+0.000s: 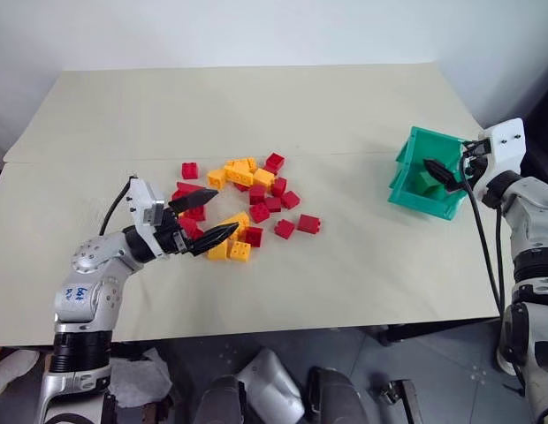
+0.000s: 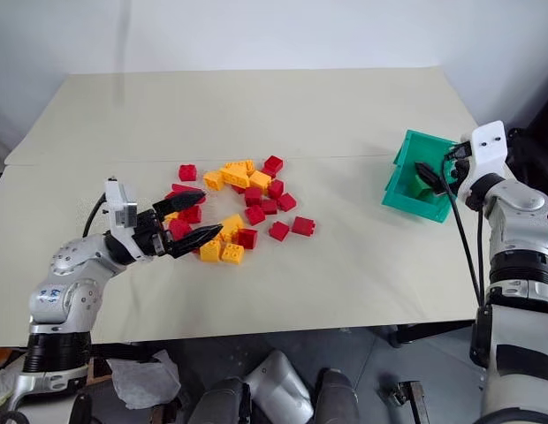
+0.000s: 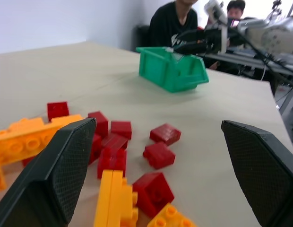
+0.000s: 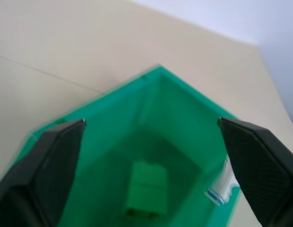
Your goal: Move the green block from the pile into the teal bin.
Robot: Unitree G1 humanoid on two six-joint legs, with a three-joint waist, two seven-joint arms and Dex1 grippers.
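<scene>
The green block (image 4: pixel 146 189) lay on the floor of the teal bin (image 1: pixel 407 177), free of any grip, with the bin's small white label (image 4: pixel 221 188) showing on the inner wall beside it. The bin sat on the right side of the table (image 1: pixel 256 106), well apart from everything else. Over its open top hung the right gripper (image 4: pixel 149 156), fingers spread wide and holding nothing, the block directly beneath them. Away to the left, the pile (image 1: pixel 247 199) of red and yellow bricks was scattered around the middle of the table. The left gripper (image 1: pixel 203 219) hovered at the pile's near-left edge, its jaws wide apart and empty. Beyond the far-right side of the table, a person in a black top (image 3: pixel 172 26) sat watching.
</scene>
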